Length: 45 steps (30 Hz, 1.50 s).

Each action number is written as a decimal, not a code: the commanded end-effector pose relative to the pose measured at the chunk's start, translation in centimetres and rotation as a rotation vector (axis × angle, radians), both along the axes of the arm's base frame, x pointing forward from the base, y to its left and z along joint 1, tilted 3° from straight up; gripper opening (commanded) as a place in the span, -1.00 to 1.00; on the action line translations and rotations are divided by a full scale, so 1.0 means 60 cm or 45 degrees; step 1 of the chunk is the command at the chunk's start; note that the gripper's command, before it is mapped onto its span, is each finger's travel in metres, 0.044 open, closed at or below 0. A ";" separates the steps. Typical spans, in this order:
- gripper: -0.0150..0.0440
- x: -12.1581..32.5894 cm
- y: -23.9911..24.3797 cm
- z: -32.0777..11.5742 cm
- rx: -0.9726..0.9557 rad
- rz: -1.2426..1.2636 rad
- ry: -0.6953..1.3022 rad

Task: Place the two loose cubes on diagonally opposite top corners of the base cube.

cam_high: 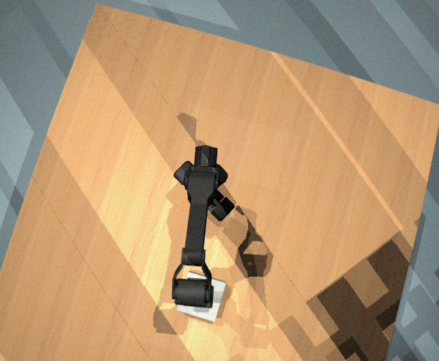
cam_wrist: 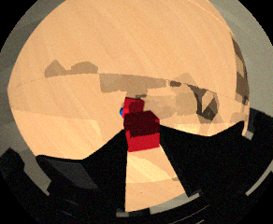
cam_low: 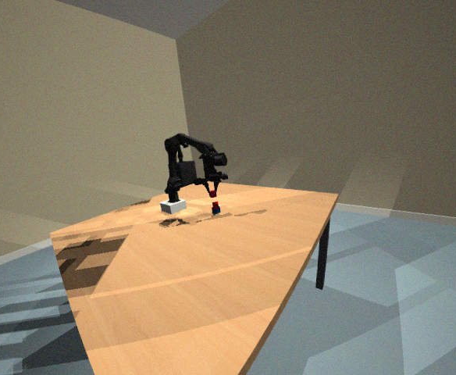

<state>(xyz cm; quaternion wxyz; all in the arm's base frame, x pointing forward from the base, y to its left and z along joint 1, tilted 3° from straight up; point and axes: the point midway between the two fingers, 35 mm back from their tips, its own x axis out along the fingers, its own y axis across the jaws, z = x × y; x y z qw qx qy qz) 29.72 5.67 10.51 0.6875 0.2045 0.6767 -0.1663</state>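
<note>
The blue base cube [cam_low: 216, 210] [cam_wrist: 122, 112] sits on the table, mostly hidden in the wrist view. One red cube [cam_low: 215, 205] [cam_wrist: 134, 103] rests on top of it, looking level; which corner it caps is too small to tell. My gripper [cam_low: 213, 192] [cam_wrist: 140, 130] is shut on the other red cube [cam_low: 212, 194] [cam_wrist: 144, 142]. It holds this cube in the air above the placed red cube, with a visible gap between them in the exterior view. In the top view the arm hides the cubes and fingertips.
The wooden table [cam_high: 309, 163] [cam_low: 204, 274] bears the arm's white mounting block [cam_high: 208, 315] [cam_low: 172, 207]. The placed red cube stands close below the held one. Dark shadows cross the table around the arm.
</note>
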 end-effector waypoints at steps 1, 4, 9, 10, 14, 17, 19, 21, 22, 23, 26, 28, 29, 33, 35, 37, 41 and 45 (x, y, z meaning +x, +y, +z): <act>-0.14 -0.011 0.017 -0.004 0.006 -0.147 0.016; -0.14 -0.016 0.028 -0.004 0.010 -0.247 0.022; -0.14 -0.025 0.044 -0.005 0.015 -0.392 0.030; -0.14 -0.025 0.045 -0.005 0.016 -0.397 0.030; -0.14 -0.025 0.045 -0.005 0.016 -0.397 0.030; -0.14 -0.025 0.045 -0.008 0.016 -0.398 0.030; -0.14 -0.025 0.046 -0.017 0.016 -0.401 0.030; -0.14 -0.025 0.046 -0.028 0.016 -0.403 0.030; -0.14 -0.026 0.046 -0.033 0.016 -0.405 0.031; -0.14 -0.026 0.047 -0.038 0.016 -0.406 0.031; -0.14 -0.027 0.047 -0.052 0.016 -0.410 0.031; -0.14 -0.027 0.047 -0.055 0.016 -0.411 0.031; -0.14 -0.027 0.047 -0.055 0.016 -0.411 0.031; -0.14 -0.027 0.047 -0.055 0.016 -0.411 0.031; -0.14 -0.027 0.047 -0.055 0.016 -0.411 0.031; -0.14 -0.027 0.047 -0.055 0.016 -0.411 0.031; -0.14 -0.027 0.047 -0.055 0.016 -0.411 0.031; -0.14 -0.026 0.048 -0.066 0.016 -0.408 0.031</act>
